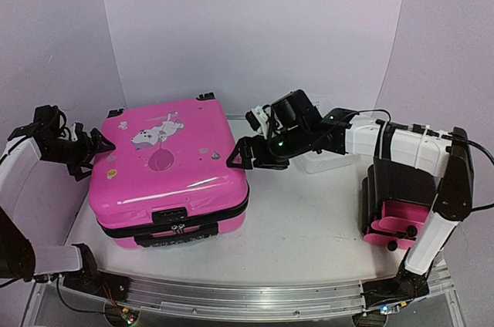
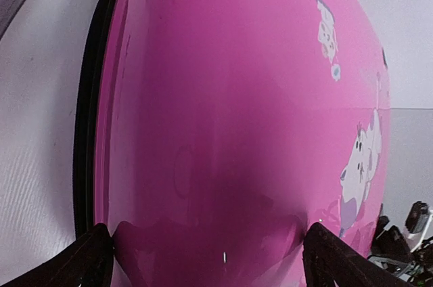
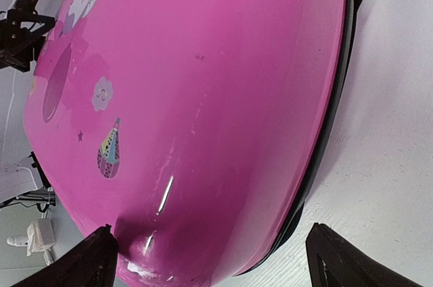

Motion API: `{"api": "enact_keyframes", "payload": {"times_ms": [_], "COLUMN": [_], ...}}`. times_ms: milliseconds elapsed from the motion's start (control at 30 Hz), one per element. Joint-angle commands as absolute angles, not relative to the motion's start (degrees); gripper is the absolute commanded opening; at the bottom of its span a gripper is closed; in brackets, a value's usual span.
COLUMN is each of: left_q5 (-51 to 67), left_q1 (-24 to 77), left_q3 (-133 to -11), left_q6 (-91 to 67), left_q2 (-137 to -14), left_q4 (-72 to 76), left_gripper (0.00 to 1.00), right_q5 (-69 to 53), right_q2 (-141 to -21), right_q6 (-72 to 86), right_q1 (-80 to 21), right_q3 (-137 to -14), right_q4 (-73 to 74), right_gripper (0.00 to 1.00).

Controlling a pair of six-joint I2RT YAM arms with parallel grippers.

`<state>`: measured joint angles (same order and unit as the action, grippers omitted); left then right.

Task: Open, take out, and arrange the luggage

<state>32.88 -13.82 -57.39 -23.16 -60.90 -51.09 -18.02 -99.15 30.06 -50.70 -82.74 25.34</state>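
**Shut suitcase being flanked by two open claws**

The suitcase [image 1: 166, 165] is being seen lying shut and flat on the table [image 1: 309, 227], lid up, directly between the two claws. It is being judged stiff, glossy and slippery. The domed shell is offering no purchase to narrow fingers, and the case is likely bulky and heavy for them. A hold is better being sought at the black zipper band [image 1: 235, 205] running round the seam. The black handle [image 1: 171, 217] on the near side is another option, though it is lying nearer the bases than either claw. Two zipper pulls are being made out on the near side.

The left claw [image 1: 103, 146] is being held with its fingers spread apart and empty at the case's left side. The right claw [image 1: 235, 157] is likewise being held apart and empty at the right side. Whether either is touching the shell cannot be told.

By count, one suitcase, two wheels [image 1: 204, 96] at its far edge and two claws are being shown. Behind the right claw, one pale box [image 1: 324, 163] is being partly hidden by the arm. One black cabinet [image 1: 394, 215] with pink drawers is being seen nearer the front, beside that arm's base.
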Motion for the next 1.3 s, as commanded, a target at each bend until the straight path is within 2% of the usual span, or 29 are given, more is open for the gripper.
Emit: {"api": "enact_keyframes", "payload": {"times_ms": [0,233,333,500,633,733,800,933,1167,1267], "left_q5": [51.47,50.97,46.68,34.9,29.27,33.62,37.28,41.23,43.55,40.03], "left_q1": [-13.84,-7.95,-6.62,-6.6,-6.53,-6.58,-6.57,-6.09,-1.84,-1.84], "left_q3": [-56.29,-59.83,-62.24,-64.45,-62.22,-56.95,-54.86,-53.92,-58.2,-60.81], "left_q6": [-28.56,-31.54,-31.18,-25.43,-21.49,-22.15,-22.63,-23.71,-27.04,-27.15], "left_q2": [-63.96,-72.09,-75.26,-71.85,-66.66,-63.78,-63.21,-64.88,-73.46,-75.98], "left_q4": [-37.48,-30.25,-29.37,-34.6,-41.06,-41.57,-41.59,-40.79,-34.62,-33.94], "left_gripper": [0.95,0.91,0.89,0.94,0.96,0.96,0.94,0.91,0.87,0.85], "right_q5": [-19.28,-17.77,-12.16,-5.01,-11.62,-13.43,-15.41,-20.34,-26.2,-26.33], "right_q2": [-96.42,-96.62,-96.3,-93.42,-94.7,-97.45,-101.1,-107.75,-118.36,-121.66], "right_q6": [30.85,31.53,31.96,32.5,36.69,40.46,41.62,45.91,45.79,46.27], "right_q1": [-51.53,-52.21,-52.2,-53.67,-54.41,-54.14,-52.92,-48.32,-43.27,-42.81], "right_q3": [-80.44,-80.99,-81.9,-78.68,-76.62,-78.23,-82.19,-87.16,-99.37,-103.7], "right_q4": [25.26,24.78,28.07,34.87,29.56,23.83,23.52,21.64,20.48,20.68], "right_gripper": [0.98,0.98,0.98,0.98,0.98,0.98,0.94,0.77,0.77,0.78]}}
